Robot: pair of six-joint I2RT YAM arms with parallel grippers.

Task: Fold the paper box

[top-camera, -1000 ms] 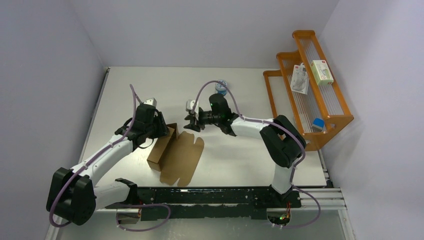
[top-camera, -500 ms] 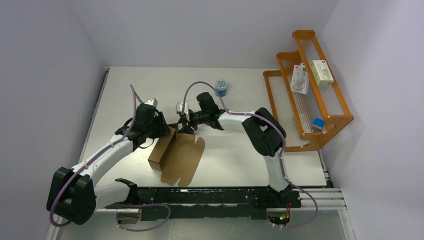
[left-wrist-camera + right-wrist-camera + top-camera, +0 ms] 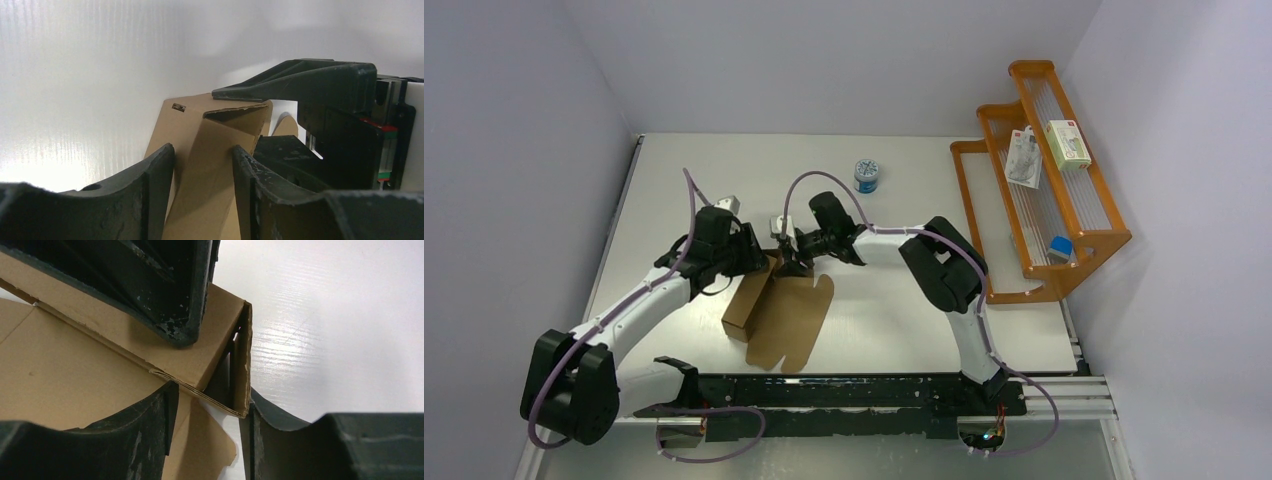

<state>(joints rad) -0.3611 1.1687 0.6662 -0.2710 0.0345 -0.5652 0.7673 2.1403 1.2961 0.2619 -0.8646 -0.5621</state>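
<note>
The paper box (image 3: 784, 315) lay left of centre on the table (image 3: 904, 320), its flat flaps nearest the arm bases. The left gripper (image 3: 202, 155) was open over its raised wall. The right gripper (image 3: 210, 397) straddled the far end corner, but I could not tell whether it pinched. The wall probably needed bracing while the end flap was creased squarely. Beyond, open table ran to the tin (image 3: 867, 175).

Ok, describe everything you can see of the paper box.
The paper box is plain brown cardboard, half formed: one side stands folded into a hollow wall, the rest lies flat on the table with rounded tabs. The left end effector and right end effector both straddle its far end; firm grip unclear.
</note>
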